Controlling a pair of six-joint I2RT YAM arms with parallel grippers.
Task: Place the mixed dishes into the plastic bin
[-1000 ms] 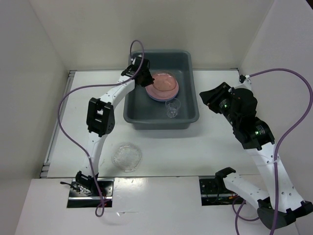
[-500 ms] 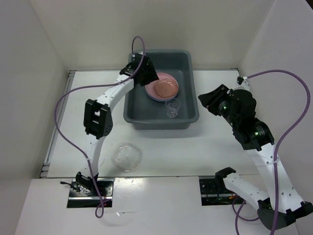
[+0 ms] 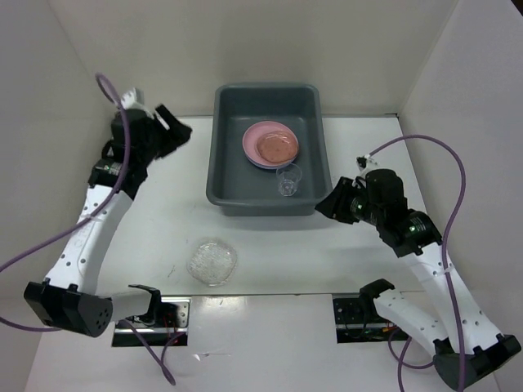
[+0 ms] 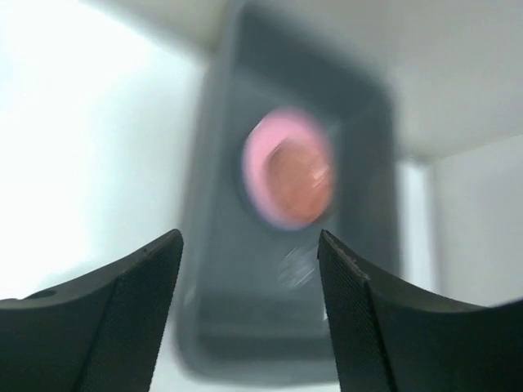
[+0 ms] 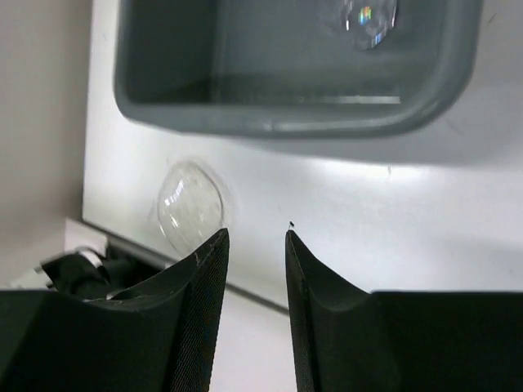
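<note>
Plainly, the left fingers (image 3: 174, 131) stand wide and empty left of the plastic bin (image 3: 219, 159), which holds the pink plate (image 3: 252, 137), peach dish (image 3: 278, 147) and clear cup (image 3: 288, 180). The right fingers (image 3: 325, 204) (narrowly parted, holding nothing) hover by its near corner, likely aimed toward the textured dish (image 3: 212, 261) on the counter (image 3: 327, 253).

Bin's left half and far end open from above; the right side is tighter.
Plate stack (image 3: 270, 145) and clear cup (image 3: 288, 180) fill the right-centre of the plastic bin (image 3: 222, 163). The right gripper (image 3: 323, 206) crowds its near-right corner. A clear dish (image 3: 212, 261) sits alone on the table (image 3: 147, 220), seemingly reachable from all sides.
</note>
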